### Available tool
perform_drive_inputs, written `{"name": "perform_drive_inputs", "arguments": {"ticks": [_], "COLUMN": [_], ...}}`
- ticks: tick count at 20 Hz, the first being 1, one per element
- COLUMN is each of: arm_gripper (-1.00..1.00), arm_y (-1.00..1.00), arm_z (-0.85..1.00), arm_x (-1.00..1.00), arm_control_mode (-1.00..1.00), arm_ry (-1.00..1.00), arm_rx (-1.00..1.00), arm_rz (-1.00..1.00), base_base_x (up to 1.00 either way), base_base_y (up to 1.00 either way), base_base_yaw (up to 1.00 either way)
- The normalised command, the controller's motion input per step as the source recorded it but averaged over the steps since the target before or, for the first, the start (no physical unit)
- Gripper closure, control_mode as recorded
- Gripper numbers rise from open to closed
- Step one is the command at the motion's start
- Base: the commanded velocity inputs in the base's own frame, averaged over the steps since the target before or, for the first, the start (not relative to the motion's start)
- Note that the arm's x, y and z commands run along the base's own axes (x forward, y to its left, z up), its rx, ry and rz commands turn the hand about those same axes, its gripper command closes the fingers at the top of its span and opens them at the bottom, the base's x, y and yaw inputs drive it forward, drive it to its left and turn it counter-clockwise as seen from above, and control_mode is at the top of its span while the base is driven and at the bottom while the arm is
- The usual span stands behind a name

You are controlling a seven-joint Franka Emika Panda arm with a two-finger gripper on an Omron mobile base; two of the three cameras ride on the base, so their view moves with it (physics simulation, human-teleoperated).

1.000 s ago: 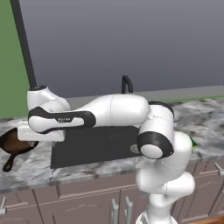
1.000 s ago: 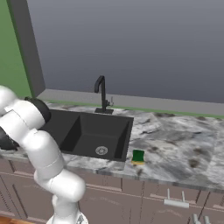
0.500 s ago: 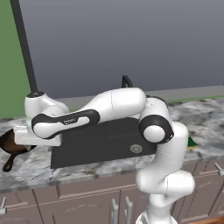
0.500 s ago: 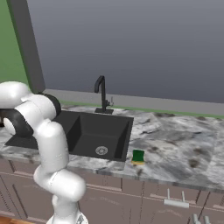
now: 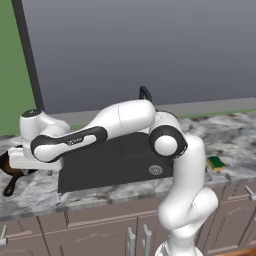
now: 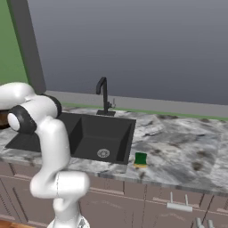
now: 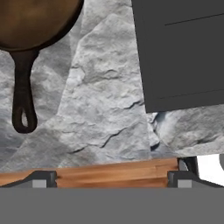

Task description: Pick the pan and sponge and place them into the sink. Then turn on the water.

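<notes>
The pan, dark with a reddish-brown inside, lies on the marble counter at the upper left of the hand view, its black handle pointing toward me. My gripper hangs open above bare counter beside the handle, with nothing between its fingertips. In the left base view the hand hovers over the pan, left of the black sink. The sponge rests on the counter right of the sink, and it is also in the right base view, sponge. No water runs from the faucet.
The sink's flat drainboard takes up the upper right of the hand view. A metal drain sits in the basin. My arm spans across the sink. Cabinet fronts run below the counter edge.
The hand has swung a little further left and lower toward the pan, and the elbow has folded. Pan and sponge have not moved. The jaws stay open.
</notes>
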Motion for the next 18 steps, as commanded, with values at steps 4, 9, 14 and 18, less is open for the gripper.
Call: {"name": "perform_drive_inputs", "arguments": {"ticks": [4, 9, 14, 18], "arm_gripper": [-1.00, -1.00, -1.00, -1.00], "arm_y": [0.23, 0.21, 0.20, 0.21], "arm_z": [-0.09, -0.12, -0.13, -0.16], "arm_x": [0.16, 0.14, 0.13, 0.15], "arm_control_mode": [-1.00, -1.00, -1.00, -1.00], "arm_ry": [0.00, 0.00, 0.00, 0.00], "arm_rx": [0.00, 0.00, 0.00, 0.01], "arm_rz": [0.00, 0.00, 0.00, 0.00], "base_base_x": [0.00, 0.00, 0.00, 0.00], "base_base_y": [0.00, 0.00, 0.00, 0.00], "base_base_yaw": [0.00, 0.00, 0.00, 0.00]}}
